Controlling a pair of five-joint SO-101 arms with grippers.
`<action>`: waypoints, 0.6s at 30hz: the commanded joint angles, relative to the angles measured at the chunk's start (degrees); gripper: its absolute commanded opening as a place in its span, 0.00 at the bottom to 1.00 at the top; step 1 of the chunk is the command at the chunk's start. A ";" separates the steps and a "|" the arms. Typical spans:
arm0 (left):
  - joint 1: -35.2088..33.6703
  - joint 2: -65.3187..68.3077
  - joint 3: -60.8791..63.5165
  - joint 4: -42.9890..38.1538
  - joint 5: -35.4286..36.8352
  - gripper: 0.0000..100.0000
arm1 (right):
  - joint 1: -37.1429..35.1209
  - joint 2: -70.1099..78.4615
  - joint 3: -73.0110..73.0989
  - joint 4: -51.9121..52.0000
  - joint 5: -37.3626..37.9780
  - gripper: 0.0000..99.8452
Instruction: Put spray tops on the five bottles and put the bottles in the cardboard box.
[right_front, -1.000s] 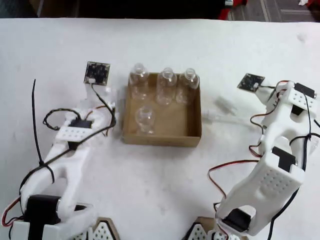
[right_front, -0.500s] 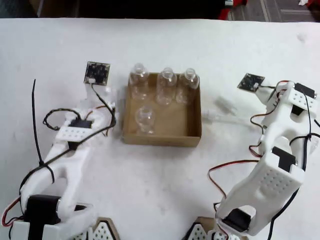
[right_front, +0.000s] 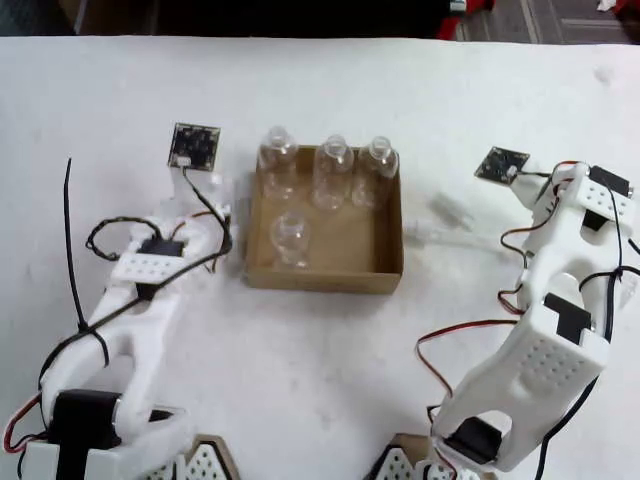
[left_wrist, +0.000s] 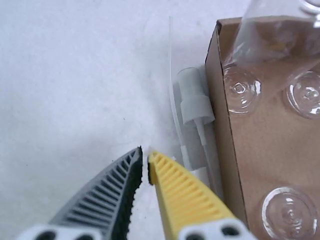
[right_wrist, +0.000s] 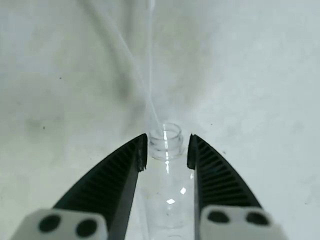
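Observation:
The cardboard box (right_front: 390, 272) sits mid-table with several clear, capless bottles (right_front: 332, 172) standing in it. My left gripper (left_wrist: 145, 153) is shut and empty over the table just left of the box (left_wrist: 226, 130). A white spray top (left_wrist: 193, 100) lies against the box's outer left wall, close to the yellow finger. On the right side of the table, my right gripper (right_wrist: 166, 149) is shut on the neck of a clear bottle (right_wrist: 168, 172) whose open mouth points away from the wrist. Two thin dip tubes (right_wrist: 150, 75) lie on the table beyond that bottle.
Right of the box, a clear spray top (right_front: 452, 211) and a long tube (right_front: 445, 236) lie on the white table. Small camera boards (right_front: 195, 147) stick out from each wrist, and loose cables (right_front: 70, 240) trail beside the arms. The table's far edge is bare.

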 joint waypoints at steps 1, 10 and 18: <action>0.66 -0.13 -0.35 -1.32 -0.70 0.02 | 0.84 -0.40 -0.88 -0.57 0.62 0.12; 0.66 -0.13 -0.35 -1.32 -0.70 0.02 | 0.84 -0.31 -0.53 -0.57 0.62 0.12; 0.57 -0.13 -0.26 -1.32 -0.70 0.02 | 0.84 -0.31 0.09 -0.57 0.62 0.18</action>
